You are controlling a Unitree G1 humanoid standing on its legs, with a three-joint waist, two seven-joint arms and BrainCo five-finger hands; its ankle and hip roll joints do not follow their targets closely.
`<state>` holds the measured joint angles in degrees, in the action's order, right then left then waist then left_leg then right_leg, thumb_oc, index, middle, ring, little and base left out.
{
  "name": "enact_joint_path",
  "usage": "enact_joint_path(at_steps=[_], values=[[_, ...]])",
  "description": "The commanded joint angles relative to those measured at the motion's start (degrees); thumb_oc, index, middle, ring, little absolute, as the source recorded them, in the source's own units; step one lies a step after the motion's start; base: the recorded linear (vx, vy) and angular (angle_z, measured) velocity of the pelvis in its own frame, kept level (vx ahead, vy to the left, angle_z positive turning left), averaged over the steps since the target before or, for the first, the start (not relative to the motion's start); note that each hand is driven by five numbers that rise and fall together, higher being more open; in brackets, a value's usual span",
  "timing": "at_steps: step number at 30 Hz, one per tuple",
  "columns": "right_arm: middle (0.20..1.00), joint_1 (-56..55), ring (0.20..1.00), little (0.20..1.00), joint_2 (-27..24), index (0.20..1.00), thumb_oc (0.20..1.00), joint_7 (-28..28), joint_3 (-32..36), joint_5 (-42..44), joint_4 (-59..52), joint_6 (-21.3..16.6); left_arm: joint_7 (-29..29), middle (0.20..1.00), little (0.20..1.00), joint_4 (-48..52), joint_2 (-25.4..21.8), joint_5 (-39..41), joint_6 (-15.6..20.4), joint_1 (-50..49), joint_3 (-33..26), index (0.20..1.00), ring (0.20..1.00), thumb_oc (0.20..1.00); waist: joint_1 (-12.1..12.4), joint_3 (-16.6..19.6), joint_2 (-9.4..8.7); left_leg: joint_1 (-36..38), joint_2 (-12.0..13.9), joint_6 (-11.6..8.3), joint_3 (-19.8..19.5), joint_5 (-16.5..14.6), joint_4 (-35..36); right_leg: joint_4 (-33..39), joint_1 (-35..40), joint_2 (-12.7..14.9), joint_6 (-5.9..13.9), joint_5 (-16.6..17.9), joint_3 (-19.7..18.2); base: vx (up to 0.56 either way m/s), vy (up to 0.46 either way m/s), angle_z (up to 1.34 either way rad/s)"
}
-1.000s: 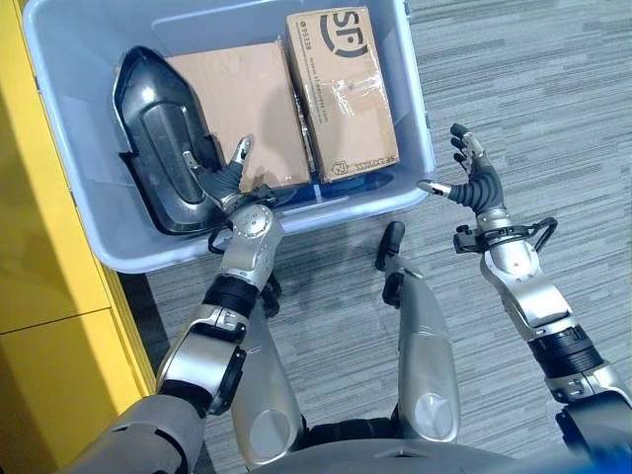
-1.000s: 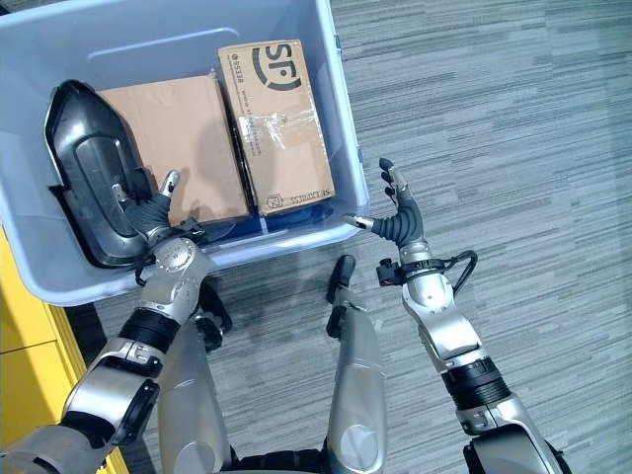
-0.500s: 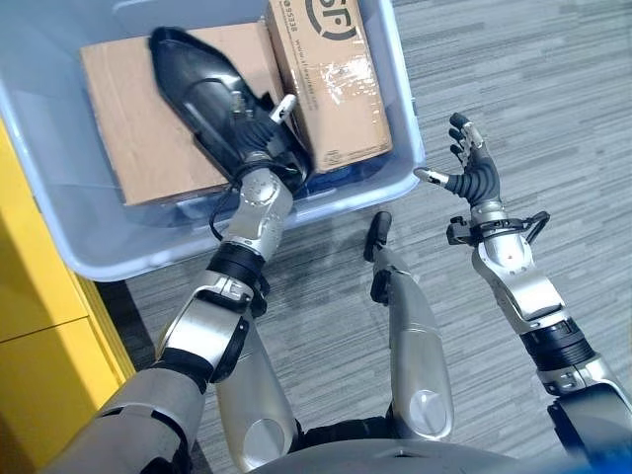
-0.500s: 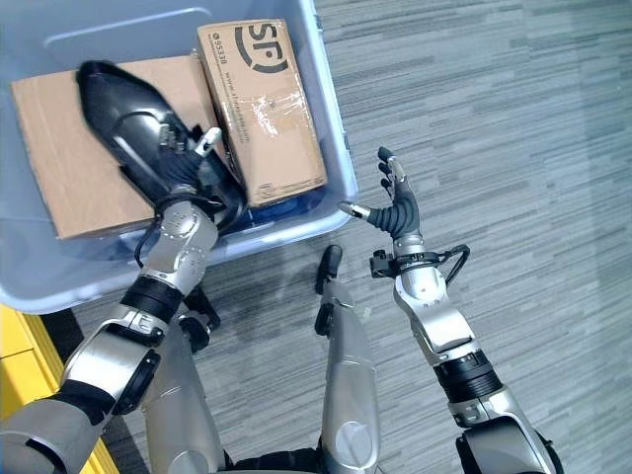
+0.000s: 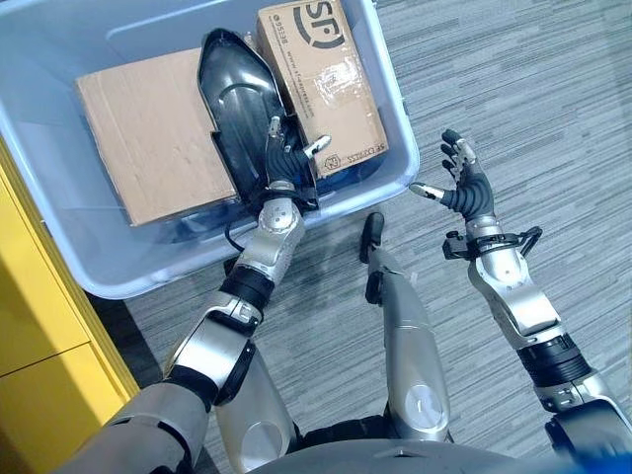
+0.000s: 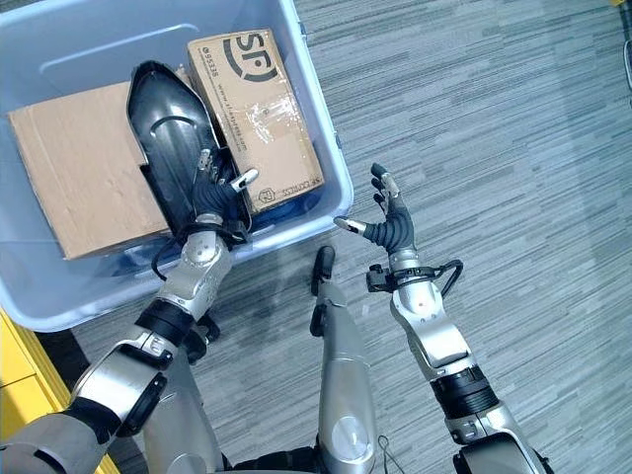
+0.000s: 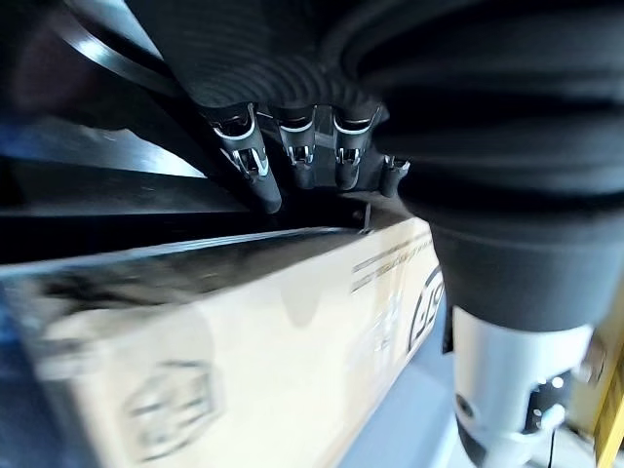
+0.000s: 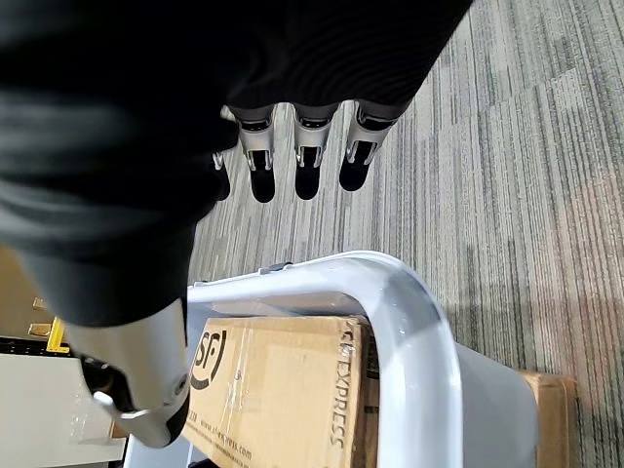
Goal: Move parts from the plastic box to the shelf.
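Fingers of the left robot hand (image 5: 284,163) are spread over the near end of the glossy black moulded plastic part (image 5: 237,104) — it lies tilted over the two brown cardboard boxes, the flat plain one (image 5: 148,133) and the taped printed one (image 5: 322,84), inside the pale blue plastic box (image 5: 385,188). The right robot hand (image 5: 462,183) hovers over the grey striped carpet floor (image 5: 533,99) just beside the box's corner — fingers spread, holding nothing.

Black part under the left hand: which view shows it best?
Right eye view: the whole black part shows, in the box under the open left hand. Left eye view shows about the same; left wrist view, dark surface past the fingers.
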<state>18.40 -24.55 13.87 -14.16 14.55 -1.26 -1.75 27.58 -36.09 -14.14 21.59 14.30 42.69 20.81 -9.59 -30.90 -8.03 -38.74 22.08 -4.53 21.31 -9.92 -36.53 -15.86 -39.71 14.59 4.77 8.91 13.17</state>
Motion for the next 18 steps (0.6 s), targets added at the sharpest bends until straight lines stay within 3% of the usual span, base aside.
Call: enact_joint_path(at_steps=[1, 2, 4, 5, 10, 14, 18], values=[[1.0, -1.02, 1.0, 1.0, -2.25, 1.0, 1.0, -0.57, 1.59, 0.17, -3.33, -5.22, 8.37, 1.0, 1.0, 1.79, 1.32, -10.65, 4.44, -2.47, 2.35, 1.0, 1.0, 1.0, 1.14, 1.11, -0.13, 2.47, -2.09, -1.43, 2.07, 2.95, 5.94, -8.64, 0.82, -0.45, 5.13, -9.46, 2.07, 0.03, -0.01, -0.04], [1.0, -1.77, 1.0, 1.0, -2.46, 1.0, 1.0, -0.49, 1.39, 0.43, -3.16, -6.08, 16.47, 1.0, 1.0, 3.72, -0.5, -15.9, 7.03, -3.09, 0.68, 1.0, 1.0, 1.0, 1.69, 1.11, 0.13, 2.71, -2.15, -1.48, 1.91, 3.03, 6.13, -8.74, 1.13, -0.32, 5.05, -9.69, 2.13, 0.03, -0.015, -0.05], [1.0, -1.95, 1.0, 1.0, -2.37, 1.0, 1.0, -0.42, 1.31, 0.26, -3.04, -6.36, 19.62, 1.0, 1.0, 4.19, -0.94, -17.97, 8.09, -3.24, 0.19, 1.0, 1.0, 1.0, 1.85, 1.11, 0.18, 2.79, -2.21, -1.5, 1.83, 3.05, 6.22, -8.72, 1.22, -0.29, 5.03, -9.72, 2.14, 0.03, -0.029, -0.05], [1.0, -2.62, 1.0, 1.0, -2.09, 1.0, 1.0, -0.15, 1.03, -0.06, -2.9, -6.61, 29.92, 1.0, 1.0, 7.28, -3.12, -26.48, 10.23, -3.99, -2.62, 1.0, 1.0, 1.0, 2.75, 1.11, 0.4, 2.94, -2.42, -1.64, 1.29, 3.0, 6.33, -8.77, 1.62, -0.01, 4.99, -9.96, 2.37, 0.03, -0.057, -0.05], [1.0, -3.82, 1.0, 1.0, -1.32, 1.0, 1.0, 1.72, 0.69, -0.55, -2.85, -6.98, 38.94, 1.0, 1.0, 13.36, -4.92, -32.99, 15.29, -6.27, -7.25, 1.0, 1.0, 1.0, 4.76, 1.11, 0.87, 3.09, -3.1, -1.91, -0.45, 2.93, 6.66, -8.58, 2.63, 0.43, 4.92, -10.2, 3.08, 0.04, -0.077, 0.01], [1.0, -3.89, 1.0, 1.0, -0.66, 1.0, 1.0, 3.02, 0.24, -0.72, -2.83, -5.99, 44.44, 1.0, 1.0, 15.73, -4.05, -37.08, 16.24, -7.78, -9.0, 1.0, 1.0, 1.0, 5.87, 1.11, 0.95, 3.73, -3.67, -2.18, -1.58, 3.49, 7.83, -8.4, 3.63, 0.58, 4.86, -10.31, 3.79, 0.02, -0.064, 0.09], [1.0, -4.6, 1.0, 1.0, -0.19, 1.0, 1.0, 2.89, -0.02, -0.86, -2.6, -5.93, 46.43, 1.0, 1.0, 17.42, -3.07, -35.43, 16.47, -10.22, -10.25, 1.0, 1.0, 1.0, 6.43, 1.11, 1.13, 4.8, -4.36, -2.35, -2.46, 3.99, 9.25, -7.64, 4.86, 0.41, 4.88, -10.43, 3.86, 0.03, -0.037, 0.1]])
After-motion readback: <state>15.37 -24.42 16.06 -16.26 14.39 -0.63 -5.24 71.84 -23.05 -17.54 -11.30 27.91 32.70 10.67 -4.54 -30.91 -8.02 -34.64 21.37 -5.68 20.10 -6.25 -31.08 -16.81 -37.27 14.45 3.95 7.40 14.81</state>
